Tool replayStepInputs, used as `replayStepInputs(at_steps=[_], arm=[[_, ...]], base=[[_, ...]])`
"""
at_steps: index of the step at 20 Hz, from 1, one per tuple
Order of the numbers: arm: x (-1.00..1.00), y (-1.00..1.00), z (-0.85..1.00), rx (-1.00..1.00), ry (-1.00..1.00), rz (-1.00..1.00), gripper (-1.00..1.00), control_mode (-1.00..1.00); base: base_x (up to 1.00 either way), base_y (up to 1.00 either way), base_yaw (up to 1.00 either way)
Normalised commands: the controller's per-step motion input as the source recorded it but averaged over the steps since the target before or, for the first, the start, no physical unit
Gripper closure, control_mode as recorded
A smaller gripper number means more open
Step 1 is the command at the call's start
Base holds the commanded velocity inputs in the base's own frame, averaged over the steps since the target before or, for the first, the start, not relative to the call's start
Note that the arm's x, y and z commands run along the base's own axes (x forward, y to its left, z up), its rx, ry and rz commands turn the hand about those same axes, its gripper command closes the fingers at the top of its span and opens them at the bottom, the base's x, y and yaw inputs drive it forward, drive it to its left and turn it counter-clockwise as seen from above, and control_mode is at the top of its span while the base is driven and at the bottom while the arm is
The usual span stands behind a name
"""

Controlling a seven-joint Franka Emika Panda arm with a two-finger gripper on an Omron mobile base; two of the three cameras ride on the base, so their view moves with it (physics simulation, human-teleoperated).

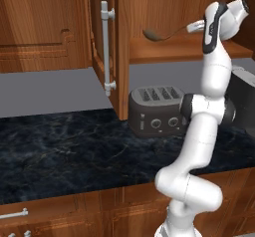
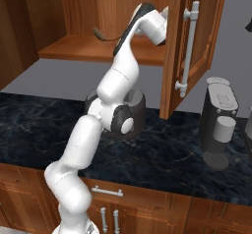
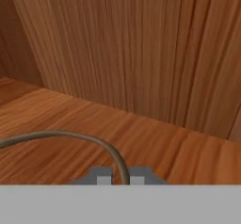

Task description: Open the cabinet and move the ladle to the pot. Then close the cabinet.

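The ladle (image 1: pixel 160 34), slim dull grey-brown metal with a small bowl and long curved handle, is above the open cabinet's (image 1: pixel 169 52) shelf toward its back wall. The gripper (image 3: pixel 120 177) is clamped on the handle end between both fingertips (image 3: pixel 101 176).

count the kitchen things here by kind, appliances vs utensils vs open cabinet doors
appliances: 2, the toaster and the coffee machine
utensils: 1, the ladle, its handle between the tips of the gripper
open cabinet doors: 2
total: 5
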Motion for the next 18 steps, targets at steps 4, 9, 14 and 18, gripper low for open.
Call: replayStepInputs(at_steps=[4,9,14,18], arm=[[-1.00,0.35,-0.14,0.00,-0.17,0.00,1.00,-1.00],[-1.00,0.55,-0.47,0.00,-0.26,-0.03,1.00,-1.00],[-1.00,0.73,-0.55,0.00,-0.34,-0.08,1.00,-1.00],[-1.00,0.89,-0.45,-0.01,-0.39,-0.15,1.00,-1.00]], base=[[0.00,0.00,0.00],[0.00,0.00,0.00],[0.00,0.00,0.00],[0.00,0.00,0.00]])
